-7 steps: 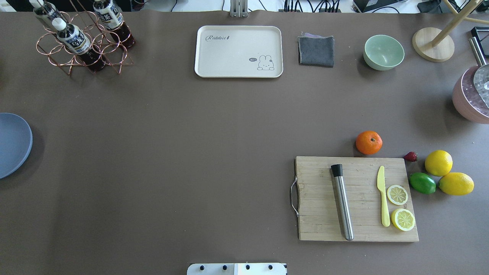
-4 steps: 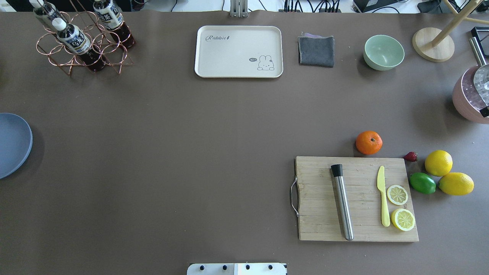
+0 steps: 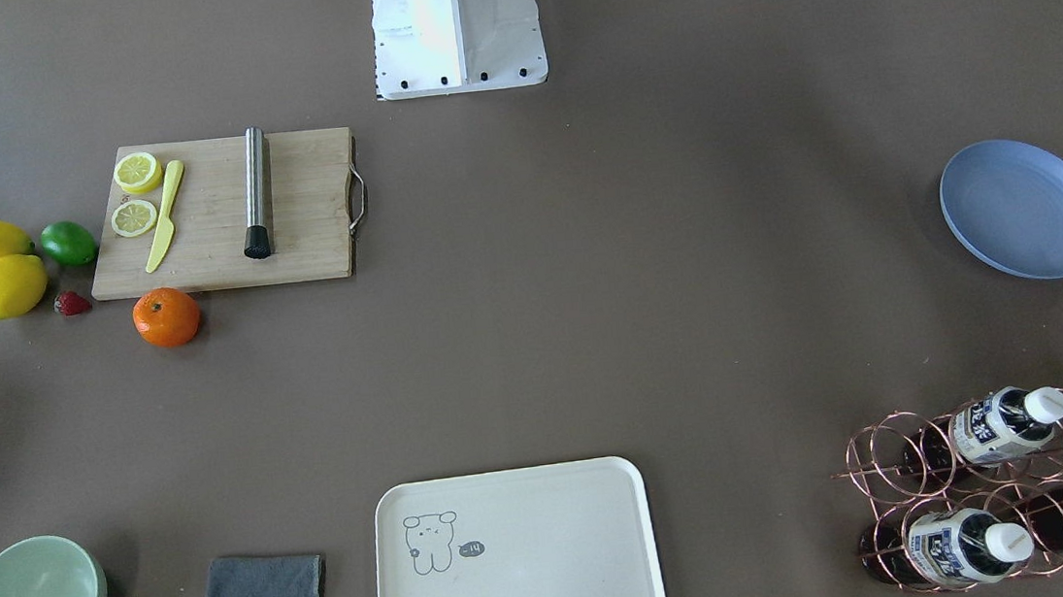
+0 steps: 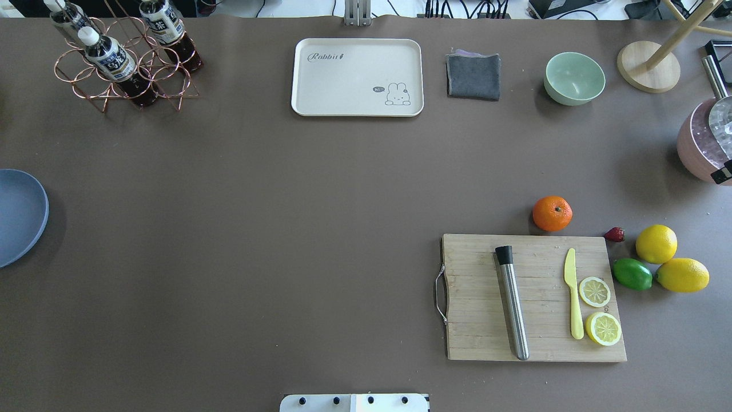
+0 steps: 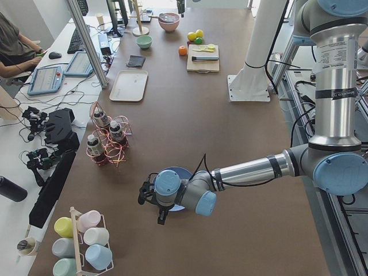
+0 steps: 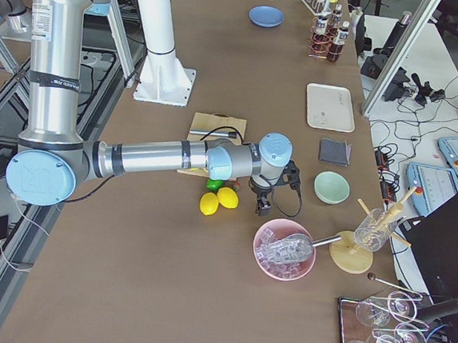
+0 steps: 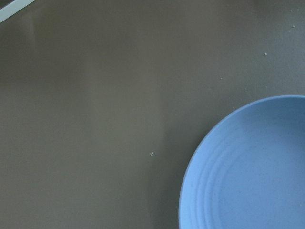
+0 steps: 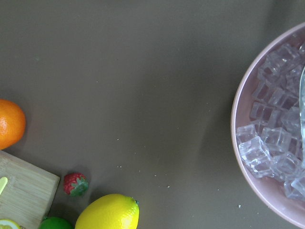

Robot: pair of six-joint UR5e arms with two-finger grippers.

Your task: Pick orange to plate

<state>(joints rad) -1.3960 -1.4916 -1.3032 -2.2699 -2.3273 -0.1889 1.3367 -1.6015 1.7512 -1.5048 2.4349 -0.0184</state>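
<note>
The orange [image 4: 552, 213] rests on the brown table just beyond the cutting board's far edge, also seen in the front view [image 3: 167, 317] and at the left edge of the right wrist view [image 8: 9, 123]. Across the table at its left end lies the empty blue plate [image 4: 20, 214] [image 3: 1022, 208] [image 7: 248, 167]. My left gripper [image 5: 161, 216] hangs close beside the plate. My right gripper [image 6: 260, 205] hovers between the lemons and the pink ice bowl, well to the right of the orange. Both grippers' fingers are open.
The cutting board [image 4: 474, 337] carries a steel muddler [image 4: 512, 303], a yellow knife and two lemon slices. Two lemons [image 4: 656, 244], a lime [image 4: 632, 274] and a strawberry [image 4: 615, 234] lie right of it. A pink bowl of ice [image 8: 276, 143], green bowl [image 4: 574, 78], grey cloth, cream tray [image 4: 343, 86] and bottle rack [image 4: 123, 57] stand farther off.
A small dark tip of my right gripper has come into the overhead view at the right edge by the pink bowl and moved slightly nearer. Orange and plate have not moved.
</note>
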